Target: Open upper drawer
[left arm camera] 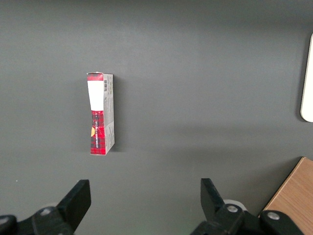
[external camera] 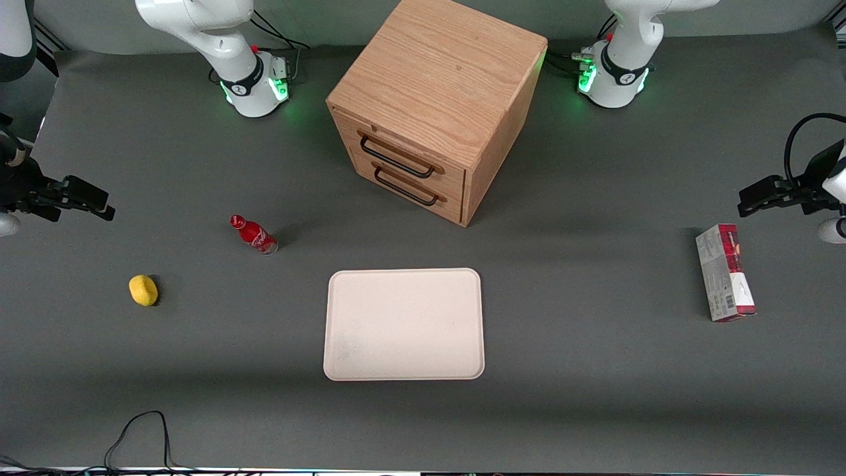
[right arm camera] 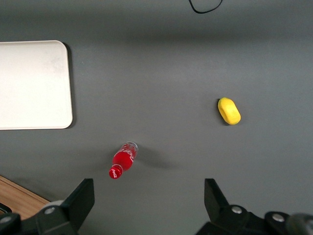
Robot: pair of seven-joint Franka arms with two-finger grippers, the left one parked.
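Hovering high over the working arm's end of the desk (external camera: 595, 410), the tool (right arm camera: 149, 205) has its fingers (right arm camera: 80, 198) spread wide, holding nothing, well apart from the cabinet (external camera: 436, 86). Task not started, as far as can be judged: the upper drawer (external camera: 396, 153) sits flush and shut, so does the bottom drawer (external camera: 408, 185), and the approach, the grip on the handle and the pull are all left. Cabinet stands near the desk edge where the arm bases are, about midway along that edge, turned at an angle. Drawer fronts face toward the front camera and partly toward the working arm's end. Upper drawer's black bar handle (external camera: 395, 157) runs level along the front, its long axis slanting with that face; pull direction would be straight out from the front, toward the tray. Also on the desk: red bottle (external camera: 253, 235) standing upright in front of the drawers, yellow lemon-like thing (external camera: 143, 290) near the working arm's end, cream tray (external camera: 404, 324) mid-desk, red carton (external camera: 724, 272) toward the parked arm's end.
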